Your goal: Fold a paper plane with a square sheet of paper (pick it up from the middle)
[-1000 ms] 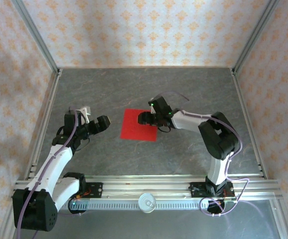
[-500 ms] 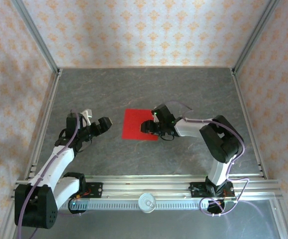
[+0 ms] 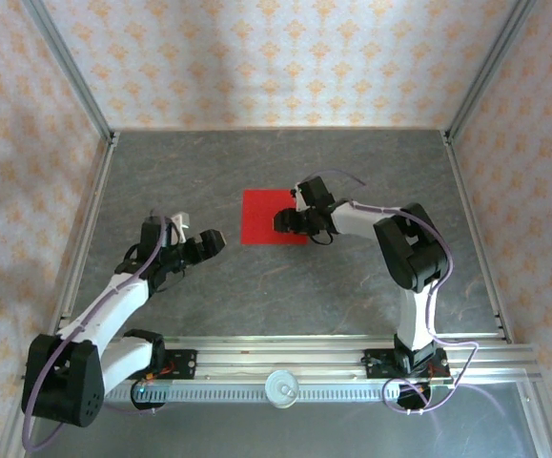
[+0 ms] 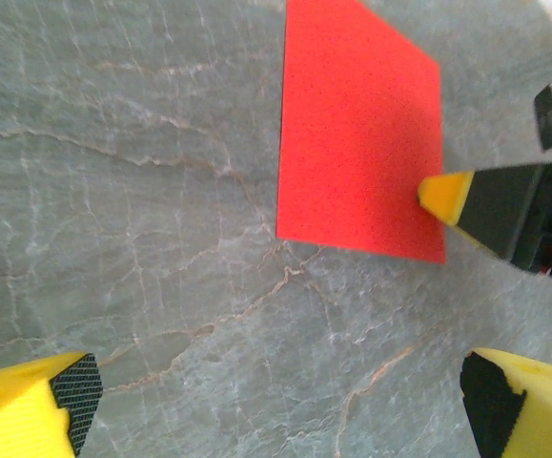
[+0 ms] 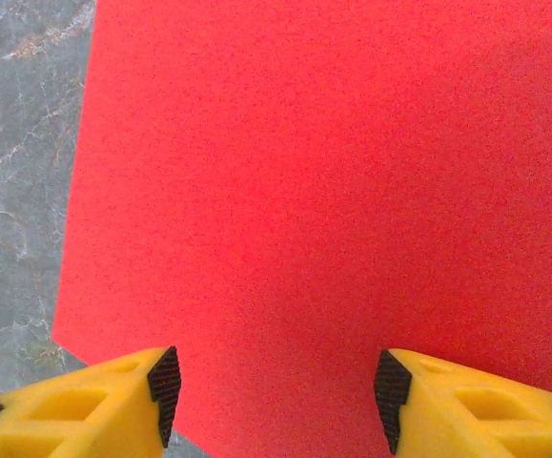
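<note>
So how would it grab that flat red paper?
Probably the middle, from straight above: the paper lies flat on the table, with no raised edge to get under. Pressing down and closing could pinch up a ridge. The right gripper is nearest, open at its right edge.

A grey, marble-veined bench (image 3: 209, 172) sits evenly lit inside three walls (image 3: 276, 57) papered cream with a repeating orange floral motif, bare aluminium posts (image 3: 70, 63) rising from its back corners and a metal rail (image 3: 285, 355) running along its near edge.
</note>
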You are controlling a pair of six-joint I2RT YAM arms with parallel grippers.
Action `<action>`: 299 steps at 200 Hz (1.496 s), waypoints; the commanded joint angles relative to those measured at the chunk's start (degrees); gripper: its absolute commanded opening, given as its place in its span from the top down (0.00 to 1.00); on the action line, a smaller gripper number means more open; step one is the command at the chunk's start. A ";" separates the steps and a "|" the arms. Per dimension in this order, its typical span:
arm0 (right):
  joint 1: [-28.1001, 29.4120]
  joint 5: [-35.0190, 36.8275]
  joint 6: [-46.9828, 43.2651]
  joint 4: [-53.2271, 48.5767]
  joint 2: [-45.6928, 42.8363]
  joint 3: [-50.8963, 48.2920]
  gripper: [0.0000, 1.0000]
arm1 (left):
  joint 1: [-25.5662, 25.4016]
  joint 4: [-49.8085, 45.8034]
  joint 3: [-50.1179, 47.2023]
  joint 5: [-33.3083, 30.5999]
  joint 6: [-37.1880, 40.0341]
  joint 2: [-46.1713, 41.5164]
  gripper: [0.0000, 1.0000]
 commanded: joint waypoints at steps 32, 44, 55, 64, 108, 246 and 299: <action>-0.95 -2.34 0.19 -1.47 -6.17 -2.44 0.34 | -7.32 4.73 8.59 -6.15 -3.09 10.63 0.01; -1.18 -1.62 1.27 0.27 -9.83 -4.05 0.31 | -9.79 3.81 11.93 -7.69 -2.90 13.88 0.01; -1.41 0.86 3.17 2.63 -13.33 -6.68 0.30 | -12.14 2.00 15.52 -9.45 -2.24 17.20 0.01; -1.50 4.37 4.65 3.65 -16.49 -9.01 0.30 | -13.78 0.44 18.42 -11.26 -1.67 19.93 0.01; -1.49 19.47 9.81 6.84 -29.74 -23.29 0.25 | -17.42 -6.70 32.37 -16.10 -0.18 32.89 0.02; -4.08 26.90 16.29 3.08 -37.73 -33.90 0.09 | -22.83 -31.48 74.91 -24.73 5.61 65.44 0.03; -5.36 26.09 15.92 2.60 -40.35 -34.98 0.09 | -22.88 -39.82 85.01 -28.33 6.37 72.30 0.02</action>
